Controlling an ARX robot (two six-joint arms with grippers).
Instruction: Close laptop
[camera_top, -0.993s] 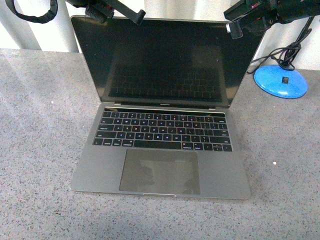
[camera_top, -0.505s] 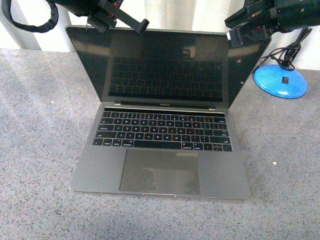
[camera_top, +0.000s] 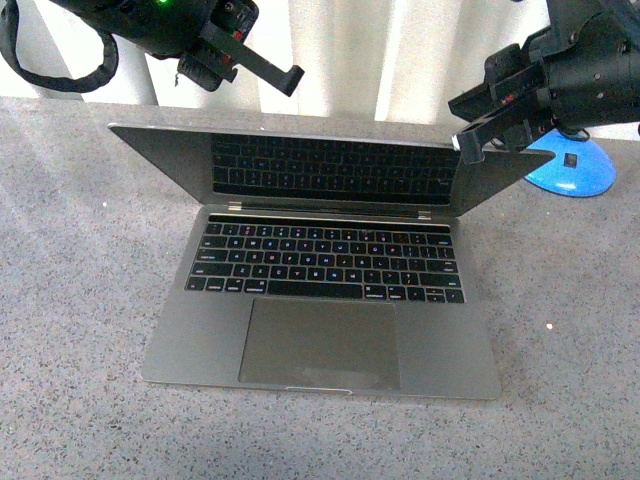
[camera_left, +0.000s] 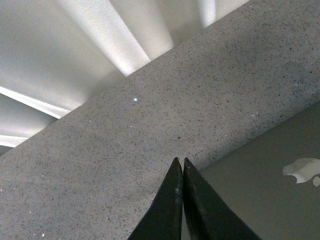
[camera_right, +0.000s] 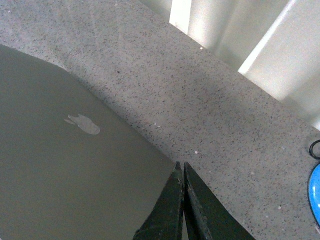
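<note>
- Currently the laptop (camera_top: 325, 262) sits at the centre of the speckled grey table (camera_top: 80, 300), its base flat and its trackpad (camera_top: 320, 343) nearest the robot.
- Its lid (camera_top: 330, 165) is partly lowered and leans forward over the keyboard. The dark screen mirrors the rows of keys.
- Left gripper (camera_top: 290, 78): it hangs above the far left part of the lid, and in the front view its tip is clear of the lid's top edge.
- In the left wrist view the left gripper (camera_left: 179, 161) has its two fingers pressed together with nothing between them. The tips lie just beside the lid's (camera_left: 260, 195) edge, over bare table.
- Right gripper (camera_top: 465, 140): its tip meets the lid's top edge near the far right corner. Whether it actually presses on the metal cannot be told from the front view.
- In the right wrist view the right gripper (camera_right: 180, 165) also has its fingers closed together and empty, at the edge of the lid (camera_right: 60, 165).
- The apple logo (camera_left: 302, 171) shows on the grey outer face of the lid in the left wrist view, and it shows again (camera_right: 82, 124) in the right wrist view.
- A blue round base (camera_top: 570, 170) with a black cable stands on the table to the right of the laptop, behind the right arm.
- A white pleated backdrop (camera_top: 350, 50) rises behind the table's far edge.
</note>
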